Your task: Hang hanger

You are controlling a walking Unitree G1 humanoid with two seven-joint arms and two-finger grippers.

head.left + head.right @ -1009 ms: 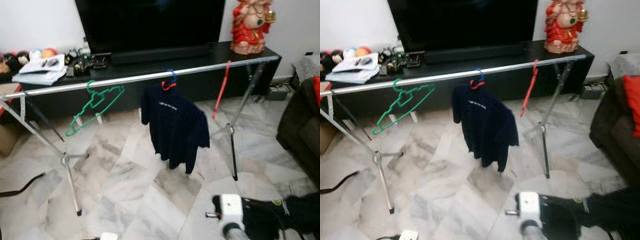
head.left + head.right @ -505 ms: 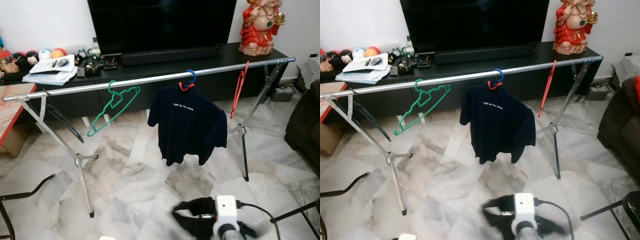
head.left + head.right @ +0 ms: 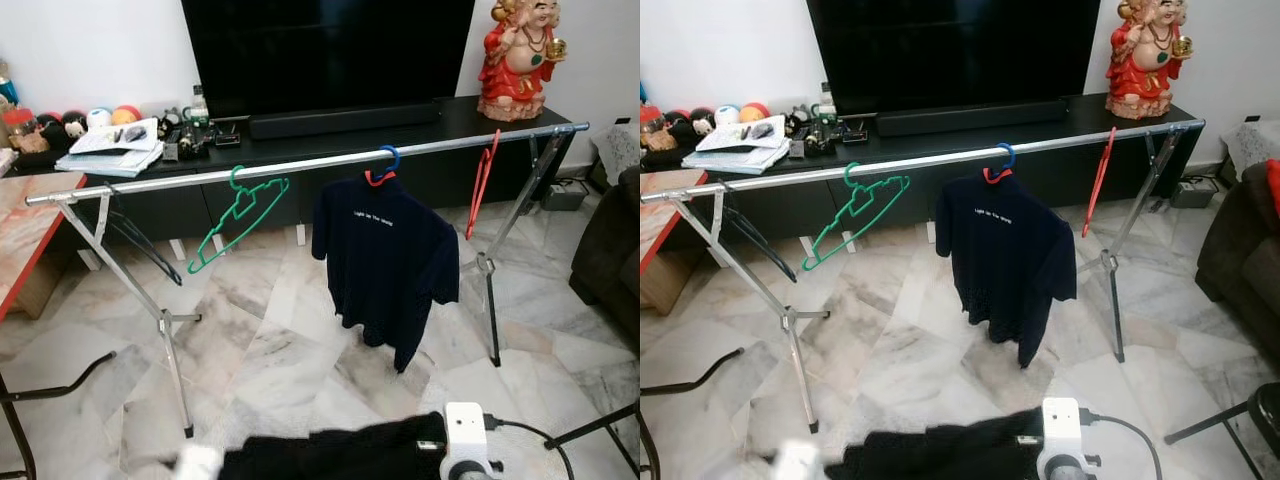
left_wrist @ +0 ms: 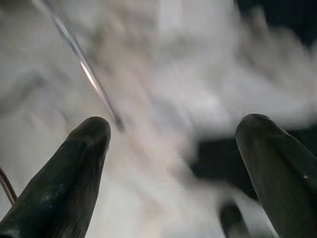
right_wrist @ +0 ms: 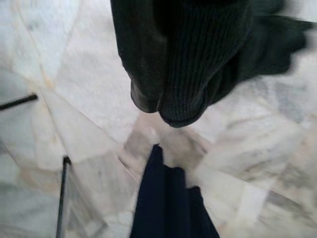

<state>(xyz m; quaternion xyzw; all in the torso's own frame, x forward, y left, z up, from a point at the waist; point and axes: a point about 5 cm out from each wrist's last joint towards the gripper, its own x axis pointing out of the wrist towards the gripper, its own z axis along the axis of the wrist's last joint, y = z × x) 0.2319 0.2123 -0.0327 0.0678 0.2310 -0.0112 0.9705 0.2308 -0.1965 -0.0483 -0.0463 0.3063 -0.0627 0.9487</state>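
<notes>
Black garment [image 5: 183, 54] draped over right end effector [image 5: 188, 74]

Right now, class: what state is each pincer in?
Left pincer: open, holding nothing.
Right pincer: cannot tell; dark knitted garment covers its fingers.

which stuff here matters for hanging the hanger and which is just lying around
Job: rail, green hanger, blue hanger with navy t-shirt, red hanger, black garment.
Lying about: TV, red statue, papers, sofa.
</notes>
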